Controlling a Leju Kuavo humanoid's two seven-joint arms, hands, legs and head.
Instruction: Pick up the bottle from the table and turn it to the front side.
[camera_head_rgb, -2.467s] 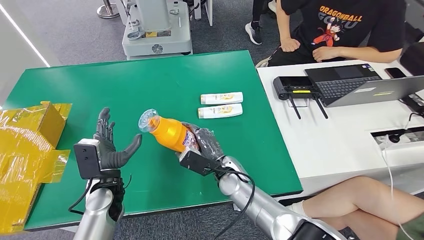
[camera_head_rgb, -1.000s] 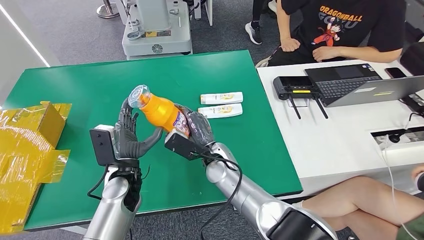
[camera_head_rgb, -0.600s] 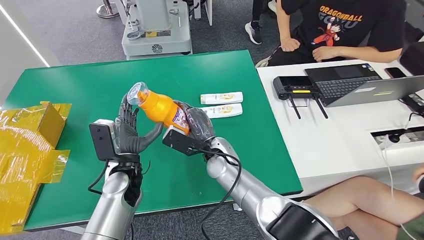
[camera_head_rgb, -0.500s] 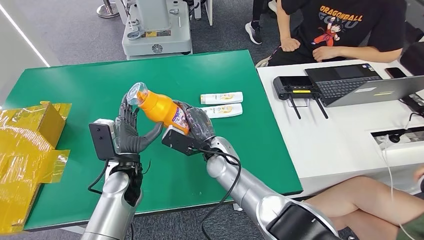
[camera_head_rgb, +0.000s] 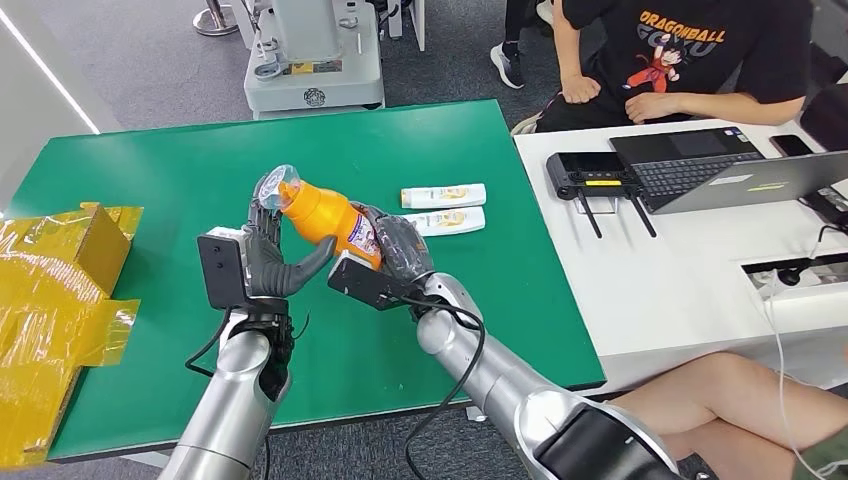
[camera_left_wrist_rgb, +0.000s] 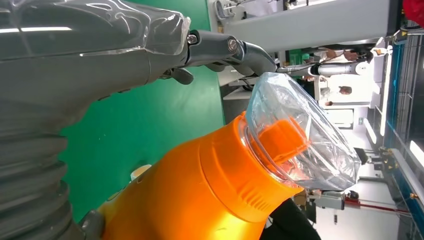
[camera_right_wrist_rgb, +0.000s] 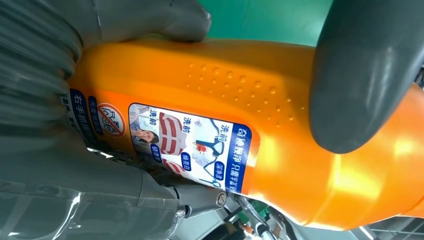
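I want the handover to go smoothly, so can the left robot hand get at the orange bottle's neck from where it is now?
Probably yes: the left robot hand is spread right beside the orange bottle, with nothing between them.

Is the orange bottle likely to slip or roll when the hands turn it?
Probably slippery: the orange bottle looks smooth and glossy, with a small dimpled patch. Its rounded body may roll if laid down. The clear cap looks thin, so squeezing there seems risky; the right hand holds the base.
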